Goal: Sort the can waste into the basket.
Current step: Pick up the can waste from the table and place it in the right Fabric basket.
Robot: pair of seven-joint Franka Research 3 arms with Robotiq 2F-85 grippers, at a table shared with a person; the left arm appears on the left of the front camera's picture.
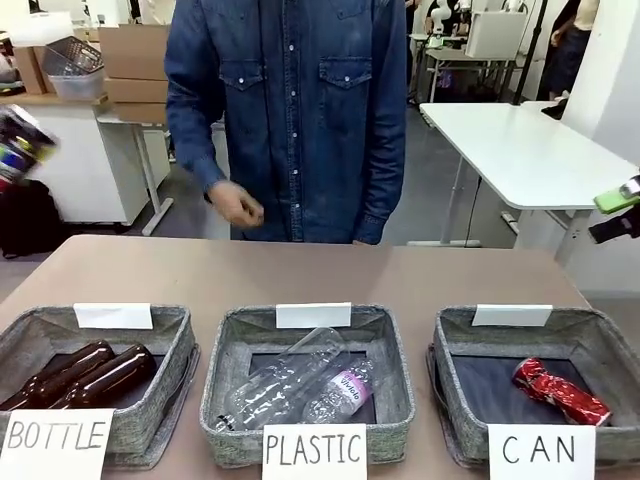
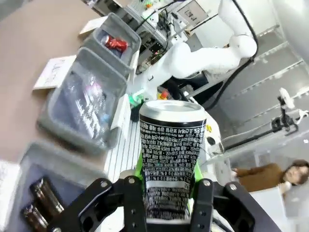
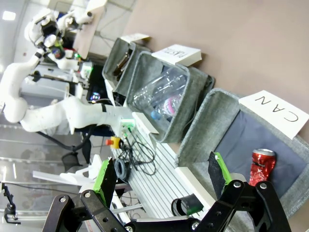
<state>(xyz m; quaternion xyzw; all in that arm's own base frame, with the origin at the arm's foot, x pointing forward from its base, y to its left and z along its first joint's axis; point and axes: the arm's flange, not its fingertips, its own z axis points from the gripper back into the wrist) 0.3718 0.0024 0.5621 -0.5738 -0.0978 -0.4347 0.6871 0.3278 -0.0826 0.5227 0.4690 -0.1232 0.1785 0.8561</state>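
The dark can (image 2: 170, 150), black with white print and a silver top, stands upright between the green pads of my left gripper (image 2: 169, 181), which is shut on it. In the front view this can (image 1: 18, 146) is a blur high at the far left edge. The crumpled red can (image 1: 560, 391) lies in the grey basket (image 1: 455, 345) behind the CAN card (image 1: 541, 450), at the front right. My right gripper (image 3: 161, 176) is open and holds nothing. It hangs high over the robot-side edge of that basket (image 3: 205, 123), with the red can (image 3: 261, 165) below it.
Brown bottles (image 1: 75, 375) lie in the BOTTLE basket (image 1: 175, 330) on the left, and clear plastic bottles (image 1: 290, 385) lie in the PLASTIC basket (image 1: 390, 340) in the middle. A person in a denim shirt stands at the far side with one hand (image 1: 237, 206) over the table's far edge.
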